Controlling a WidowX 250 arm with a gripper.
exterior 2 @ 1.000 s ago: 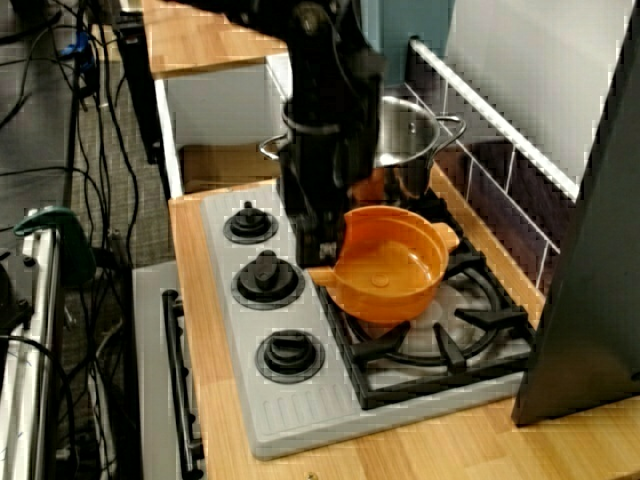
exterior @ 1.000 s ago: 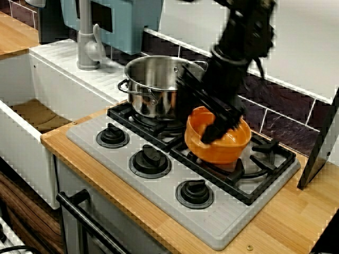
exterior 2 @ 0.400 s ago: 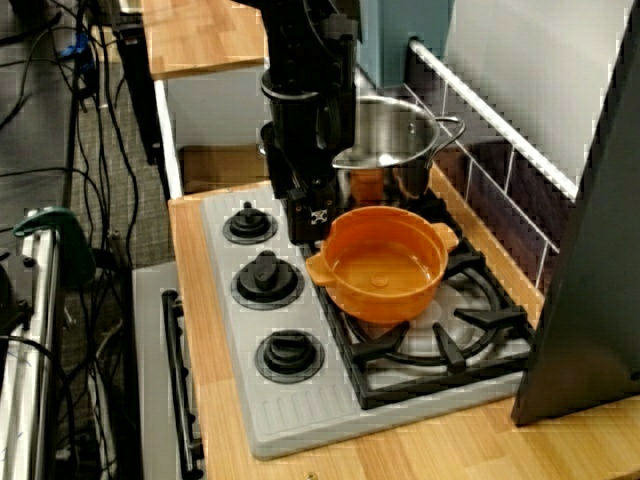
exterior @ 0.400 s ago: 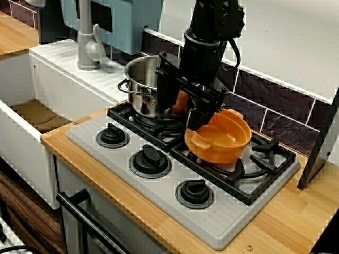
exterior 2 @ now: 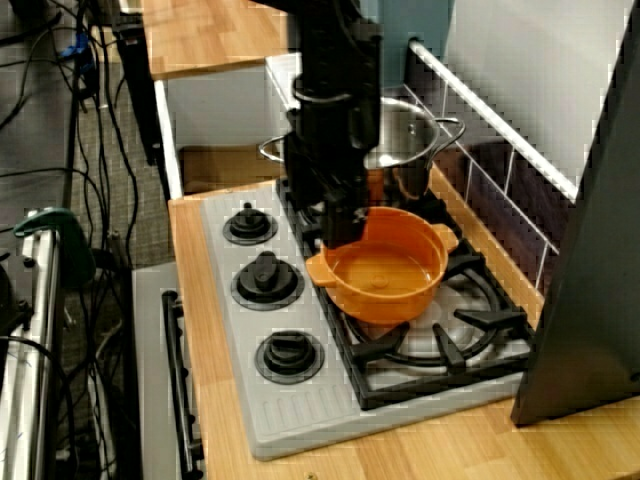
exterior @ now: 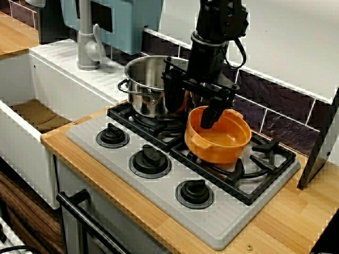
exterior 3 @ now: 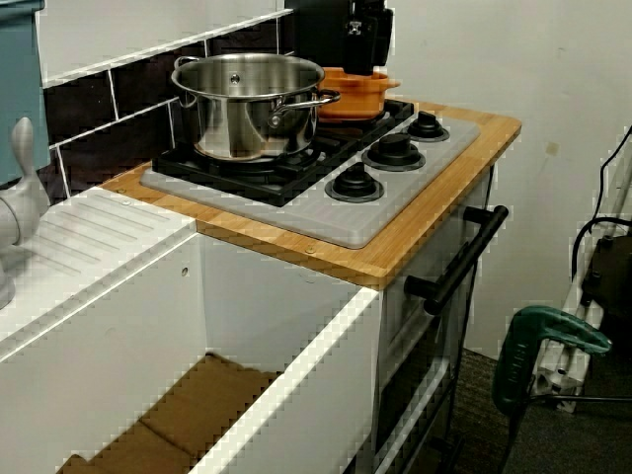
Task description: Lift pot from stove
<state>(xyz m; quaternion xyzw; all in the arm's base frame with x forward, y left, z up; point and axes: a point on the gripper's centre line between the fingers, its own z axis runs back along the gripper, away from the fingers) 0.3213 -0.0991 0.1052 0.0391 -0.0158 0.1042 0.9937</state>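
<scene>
Claw (exterior: 195, 108) straddling pot (exterior: 218, 138) rim, pot on stove (exterior: 159, 182) grate

The arm (exterior: 217, 32) is black all over, built of boxy, angular segments; a thin black cable (exterior: 241, 53) loops out along its side; lower down it widens into a dark bracket carrying the claw (exterior: 198, 108), whose two fingers (exterior: 209, 116) are black and blunt.

The small round plastic pot (exterior: 217, 136) was bright orange. The toy stove (exterior: 212, 222) was flat grey with black grates and knobs. The tall steel pot (exterior: 148, 87) shone silver, and the wooden table (exterior: 296, 222) showed pale grain.
</scene>
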